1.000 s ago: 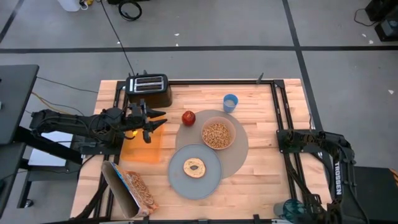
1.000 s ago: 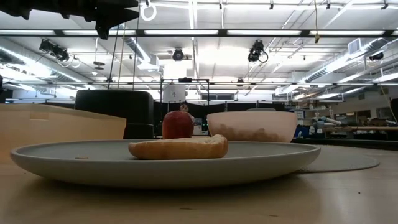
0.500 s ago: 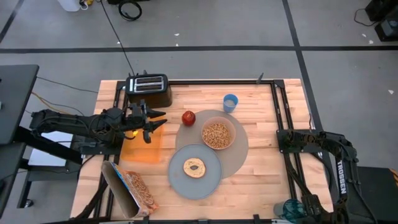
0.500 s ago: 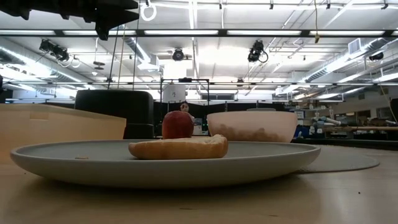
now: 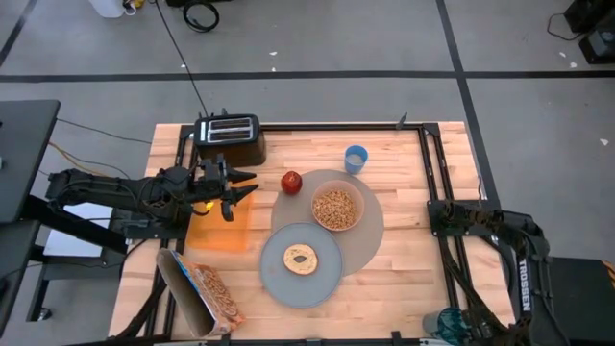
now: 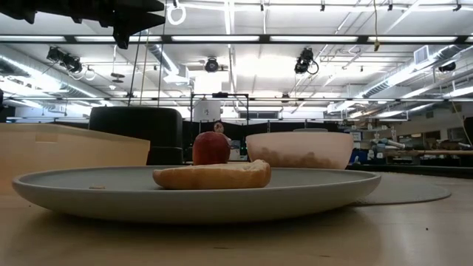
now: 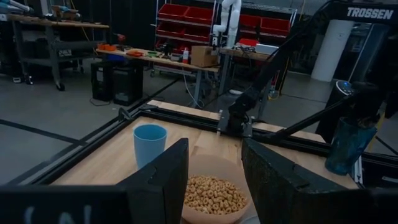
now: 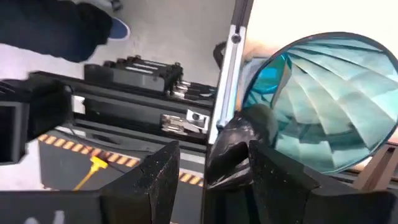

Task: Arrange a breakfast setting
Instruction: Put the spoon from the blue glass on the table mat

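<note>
The left tool (image 5: 229, 191), fingers apart and empty at centre left above the orange board (image 5: 219, 227), should approach the apple (image 5: 291, 182) beside the bowl (image 5: 336, 208) slowly, gripping gently.

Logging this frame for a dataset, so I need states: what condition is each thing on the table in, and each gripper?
pink bowl: upright, filled with cereal, on the mat.
blue cup: upright, off the mat.
bagel: flat on the grey plate.
red apple: at the mat's edge.
toaster: slots empty.
left gripper: open, empty, above the orange board.
right gripper: open, empty, moving.
</note>
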